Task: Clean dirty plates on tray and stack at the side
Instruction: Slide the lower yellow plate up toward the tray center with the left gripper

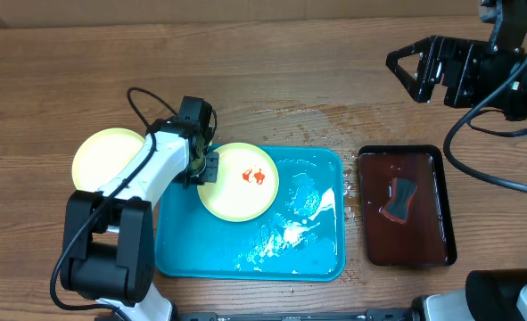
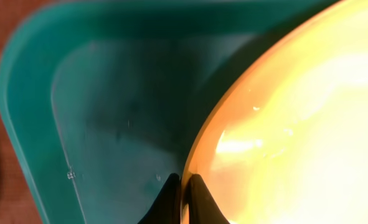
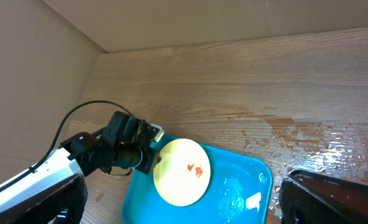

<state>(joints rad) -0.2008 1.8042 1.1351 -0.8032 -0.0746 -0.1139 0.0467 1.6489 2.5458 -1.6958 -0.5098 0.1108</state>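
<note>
Tray (image 1: 321, 174) lies on the table (image 1: 245, 71) with a smeared plate (image 1: 232, 198) in its far left corner; another plate (image 1: 102, 156) rests on the table beside it. The left end effector (image 1: 206, 169), arm reaching forward, pinches the smeared plate's rim. The right end effector (image 1: 410, 71) hovers wide open.

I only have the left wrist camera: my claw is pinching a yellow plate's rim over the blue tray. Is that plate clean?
Observer: No, the plate carries a red sauce smear near its middle.
Operator: Any plate set aside yet?
Observer: One yellow plate lies on the table left of the tray, partly under the left arm.
Operator: Where's the right claw?
Observer: The right claw is open and empty, above the table's far right side.
</note>
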